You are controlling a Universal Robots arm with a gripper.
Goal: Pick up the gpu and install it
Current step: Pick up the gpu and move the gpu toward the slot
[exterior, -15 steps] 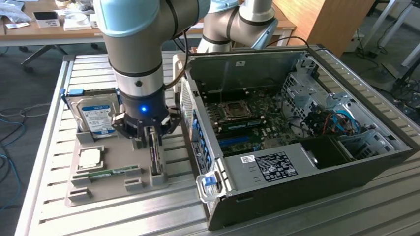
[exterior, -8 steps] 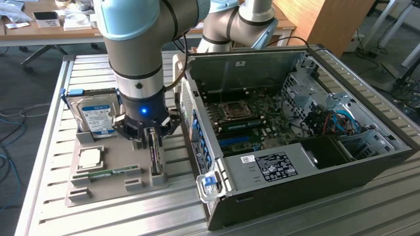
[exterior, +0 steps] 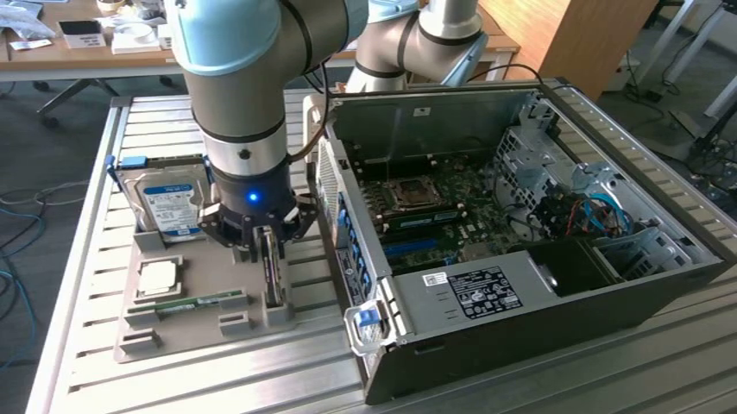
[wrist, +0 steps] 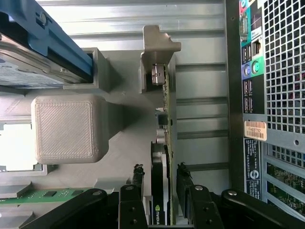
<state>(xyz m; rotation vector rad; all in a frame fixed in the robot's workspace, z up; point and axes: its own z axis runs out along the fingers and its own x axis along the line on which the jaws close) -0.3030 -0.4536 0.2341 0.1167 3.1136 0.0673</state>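
Little of the job was done. On the slatted worktop point(exterior: 150, 379) the open computer case point(exterior: 507, 332) lay at the exterior view's right. The gpu point(exterior: 273, 278) was not in it. It stood on edge in its slot on the grey parts tray point(exterior: 196, 332) at the exterior view's left, just beside the case's outer wall. The lift and the install were, as I judged it, all left to do.

The gripper point(exterior: 262, 240) had its jaws set moderately wide, one finger on each face of the card with a sliver of gap, so nothing was clamped yet.

Room was tight: the case wall was close on one side, and a tray block and the hard drive point(exterior: 173, 207) on the other. Above the card was free space. The memory stick point(exterior: 202, 302) lay nearer, well out of the way
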